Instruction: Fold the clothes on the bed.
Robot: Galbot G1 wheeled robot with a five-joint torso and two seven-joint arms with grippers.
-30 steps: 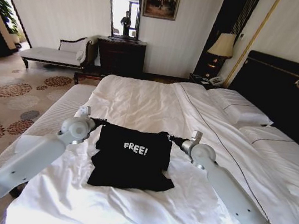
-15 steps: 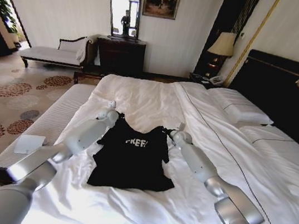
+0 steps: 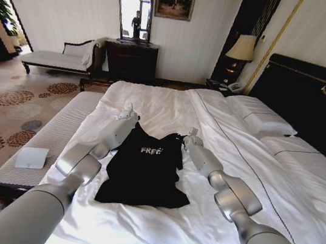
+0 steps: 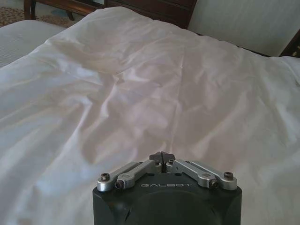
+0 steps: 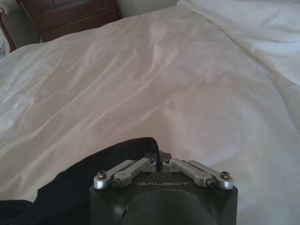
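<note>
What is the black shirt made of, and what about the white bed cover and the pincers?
The black T-shirt looks like soft, matte cloth, maybe cotton: it sags and creases between both pincers. The white duvet seems smooth woven fabric with a faint sheen and gentle wrinkles. The left pincer and right pincer look like brushed silver metal links, with screws, on matte black housings, probably plastic or coated metal.
</note>
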